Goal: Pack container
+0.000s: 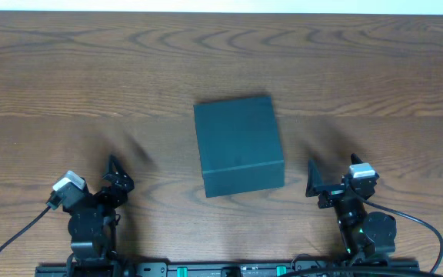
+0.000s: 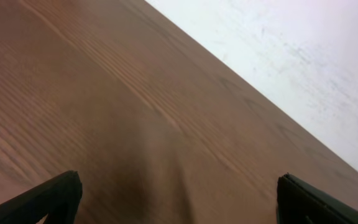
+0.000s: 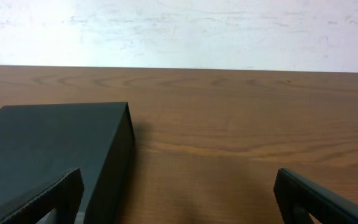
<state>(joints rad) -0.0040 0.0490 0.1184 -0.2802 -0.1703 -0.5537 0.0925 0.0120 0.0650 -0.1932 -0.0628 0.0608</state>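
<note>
The container (image 1: 238,145) is a dark teal-green box with its lid shut, lying in the middle of the wooden table. It also shows at the lower left of the right wrist view (image 3: 61,149). My left gripper (image 1: 114,175) is open and empty near the front left, well apart from the box; its view (image 2: 179,202) shows only bare wood between the fingers. My right gripper (image 1: 331,181) is open and empty at the front right, just right of the box; in its view (image 3: 179,199) the left finger overlaps the box's near corner.
The brown wooden table (image 1: 75,85) runs to a white wall at the back (image 3: 179,31). The arm bases and cables sit along the front edge (image 1: 229,269). No hand tools or other loose objects are in view.
</note>
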